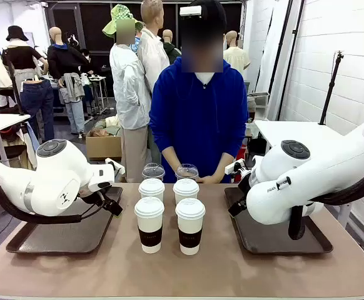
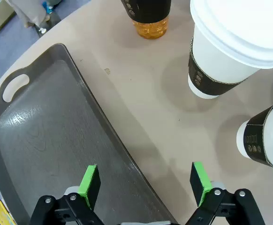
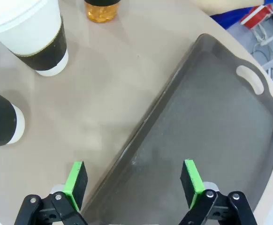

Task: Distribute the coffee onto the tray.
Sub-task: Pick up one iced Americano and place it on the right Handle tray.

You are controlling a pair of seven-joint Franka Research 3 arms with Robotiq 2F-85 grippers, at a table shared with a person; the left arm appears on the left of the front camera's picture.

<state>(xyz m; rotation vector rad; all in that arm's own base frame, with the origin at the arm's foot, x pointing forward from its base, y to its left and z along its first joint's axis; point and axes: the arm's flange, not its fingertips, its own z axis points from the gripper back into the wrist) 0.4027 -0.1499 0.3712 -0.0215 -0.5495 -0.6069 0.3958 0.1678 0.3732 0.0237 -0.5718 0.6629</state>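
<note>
Cups [image 1: 149, 215], lidded paper, stand mid-table; I see left gripper [image 2: 145, 180] and right gripper [image 3: 134, 180] over glossy dark trays [image 1: 57, 239], jaws apart.

Person in blue hoodie [image 1: 197, 119] at far side of tan table [image 1: 188, 275]; cardboard box [image 1: 104, 147] on floor behind.

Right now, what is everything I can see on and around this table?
paper cups: four, white with dark sleeves, table's middle, two rows
clear cups: two, domed lids, brown drink, behind the paper cups
left tray: one, dark, table's left
right tray: one, dark, table's right
table: one, tan
person: one, blue hoodie, far side
left gripper: one, black with green pads, open, over left tray's edge
right gripper: one, same colours, open, over right tray's edge
</note>
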